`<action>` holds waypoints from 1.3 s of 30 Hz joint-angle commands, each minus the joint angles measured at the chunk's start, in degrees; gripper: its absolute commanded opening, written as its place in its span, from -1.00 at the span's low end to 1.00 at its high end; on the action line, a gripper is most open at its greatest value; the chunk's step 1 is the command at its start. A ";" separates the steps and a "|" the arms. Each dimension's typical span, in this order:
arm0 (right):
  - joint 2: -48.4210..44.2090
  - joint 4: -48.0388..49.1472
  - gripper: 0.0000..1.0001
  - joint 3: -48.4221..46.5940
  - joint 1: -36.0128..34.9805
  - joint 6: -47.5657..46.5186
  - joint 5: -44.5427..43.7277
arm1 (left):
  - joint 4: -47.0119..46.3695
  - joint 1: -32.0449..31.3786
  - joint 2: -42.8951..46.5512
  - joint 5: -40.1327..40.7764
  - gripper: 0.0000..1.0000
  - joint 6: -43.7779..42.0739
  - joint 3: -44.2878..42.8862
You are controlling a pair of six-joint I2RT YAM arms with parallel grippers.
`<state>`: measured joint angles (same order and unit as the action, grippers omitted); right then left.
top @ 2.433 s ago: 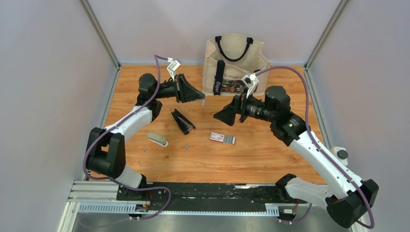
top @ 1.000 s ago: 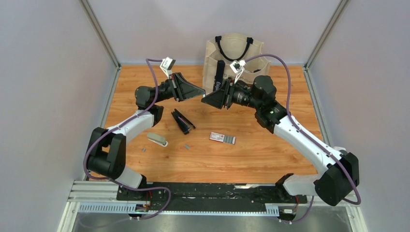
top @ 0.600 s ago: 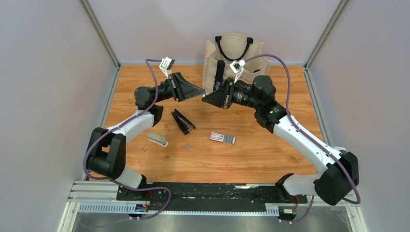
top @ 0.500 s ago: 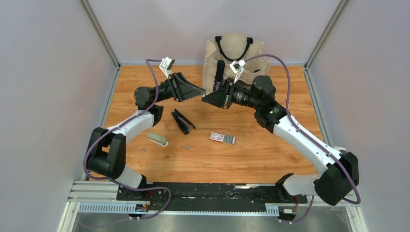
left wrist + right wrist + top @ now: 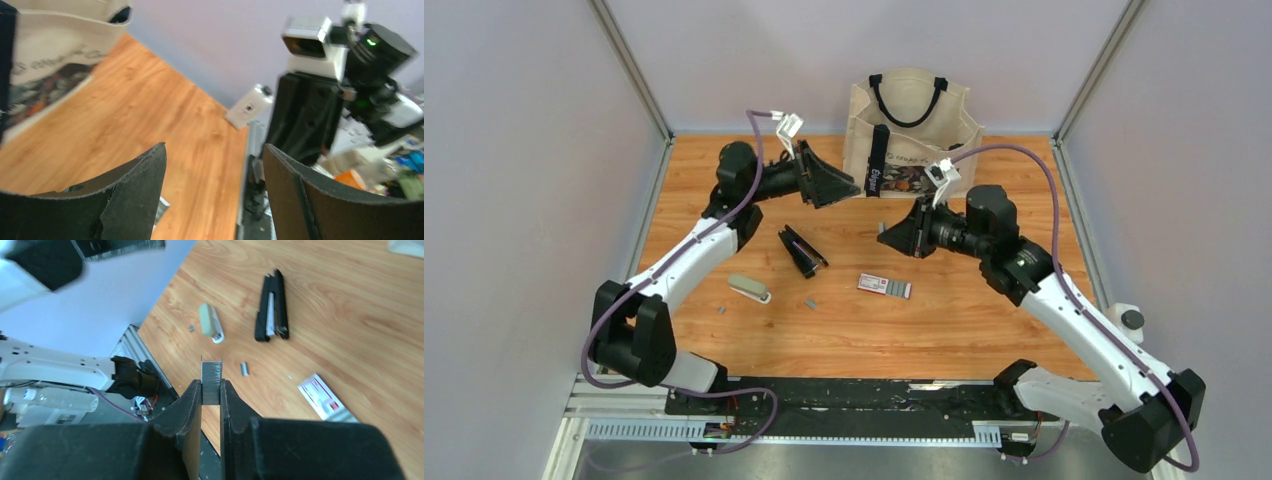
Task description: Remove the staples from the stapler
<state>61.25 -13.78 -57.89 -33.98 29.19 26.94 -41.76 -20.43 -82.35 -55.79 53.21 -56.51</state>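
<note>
**Desk:** What changes above the surface [image 5: 969, 325]?

**Photographer:** The left hand [image 5: 214, 146] springs wide open and pulls back toward the far edge, empty. The right hand [image 5: 211, 386] draws away clamped on the staples [image 5: 211, 369], a strip now clear of the black stapler [image 5: 802, 250] lying open mid-surface. The handover looks done.

**Desk:** And the tote bag [image 5: 911, 125]?

**Photographer:** Upright at the far edge, contents unclear.

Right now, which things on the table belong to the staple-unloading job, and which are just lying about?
Job:
- staple strip, held in the right gripper
- black stapler, lying open
- loose staples on the wood

Lying about:
- small beige stapler
- red-and-white box
- tote bag
</note>
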 commanded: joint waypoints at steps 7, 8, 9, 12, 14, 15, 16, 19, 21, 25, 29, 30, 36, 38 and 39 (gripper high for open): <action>-9.66 -19.52 -0.89 -0.64 2.33 -6.25 -15.76 | 85.91 -10.23 -11.07 18.60 0.61 -81.95 -24.51; -10.18 -20.23 -0.89 -0.91 2.60 -6.34 -16.39 | 86.23 -10.77 -11.95 19.48 0.62 -84.39 -23.83; -11.15 -21.62 -0.89 -1.35 2.95 -6.60 -17.09 | 86.40 -11.12 -12.83 19.40 0.62 -86.76 -22.86; -12.38 -23.65 -0.92 -2.67 3.92 -6.25 -19.11 | 84.65 -13.32 -14.50 21.16 0.63 -92.31 -20.31; -12.65 -25.32 -0.94 -3.45 4.27 -5.90 -20.26 | 82.63 -14.99 -15.82 22.65 0.64 -92.85 -20.04; -12.74 -26.98 -0.95 -3.55 4.27 -5.72 -20.69 | 82.28 -15.60 -17.39 22.92 0.64 -92.76 -20.39; -12.83 -27.52 -0.95 -3.29 4.36 -5.38 -21.13 | 81.32 -16.65 -18.37 23.79 0.64 -91.80 -20.83; -13.26 -29.11 -0.95 -1.53 4.53 -4.58 -21.75 | 78.60 -17.80 -21.71 24.76 0.65 -88.56 -23.64; -13.97 -29.90 -0.94 -0.48 4.53 -4.49 -21.84 | 76.14 -18.07 -23.29 25.38 0.66 -86.62 -24.61; -15.20 -30.52 -0.93 0.49 4.71 -4.58 -21.75 | 67.10 -19.03 -23.74 25.90 0.67 -83.54 -23.21; -15.72 -30.78 -0.93 1.28 4.88 -4.32 -21.58 | 62.77 -21.06 -25.93 31.70 0.67 -80.29 -24.60; -15.99 -30.78 -0.93 1.46 4.80 -4.14 -21.66 | 62.33 -21.58 -27.15 33.62 0.68 -78.37 -25.13; -16.52 -30.52 -0.92 2.69 4.88 -3.79 -21.40 | 65.57 -22.90 -32.60 32.87 0.62 -74.66 -30.49; -16.69 -30.43 -0.92 2.96 4.97 -3.88 -21.40 | 66.37 -22.90 -32.70 30.49 0.61 -75.09 -30.15; -16.61 -30.43 -0.92 2.87 4.97 -3.96 -21.40 | 66.28 -23.08 -32.44 29.09 0.62 -76.05 -29.80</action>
<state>45.65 -44.42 -55.09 -29.32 24.84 6.00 24.05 -43.09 -114.52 -22.94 -24.18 -84.90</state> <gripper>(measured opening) 0.165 0.810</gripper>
